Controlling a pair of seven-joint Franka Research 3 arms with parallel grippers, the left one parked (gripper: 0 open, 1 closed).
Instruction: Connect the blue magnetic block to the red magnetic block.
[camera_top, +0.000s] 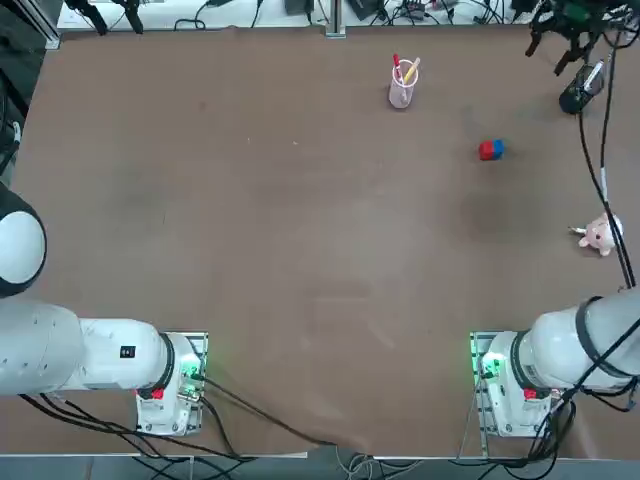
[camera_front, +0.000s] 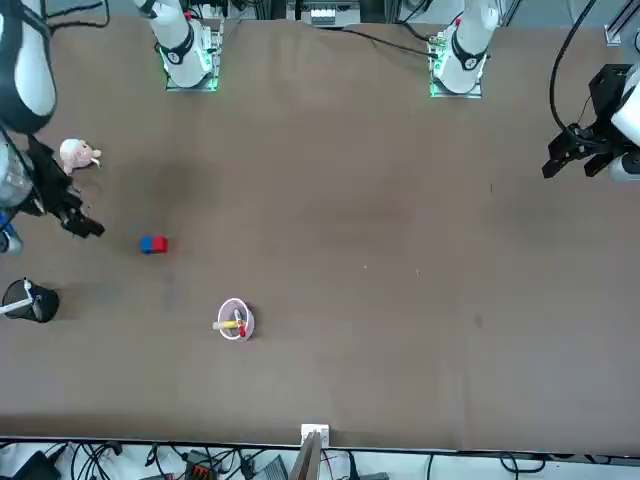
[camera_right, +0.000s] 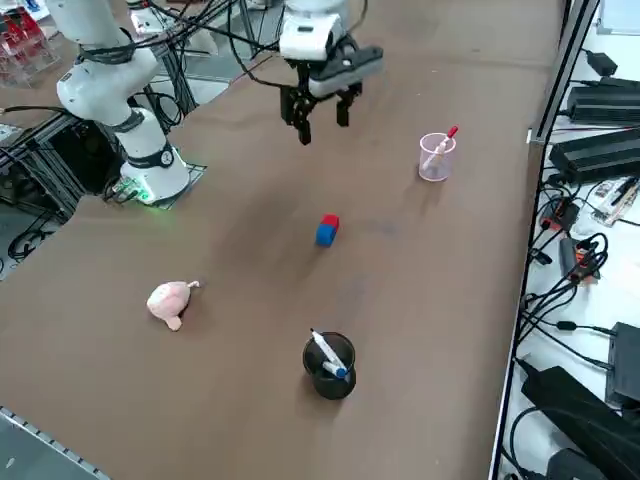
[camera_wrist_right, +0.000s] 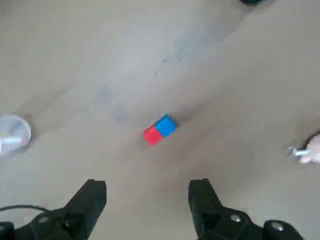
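Brown tabletop (camera_right: 450, 300) carries the blue magnetic block (camera_wrist_right: 166, 124) touching the red magnetic block (camera_wrist_right: 152, 135), apparently joined already, while the right gripper (camera_wrist_right: 147, 192) hangs high above, wide open and empty, needing only retreat.

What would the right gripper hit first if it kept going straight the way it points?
Likely bare table. The right gripper hangs high, jaws open, pointing down. In the wrist view the joined blue magnetic block and red magnetic block lie ahead of the fingertips, not between them; depth is unclear.
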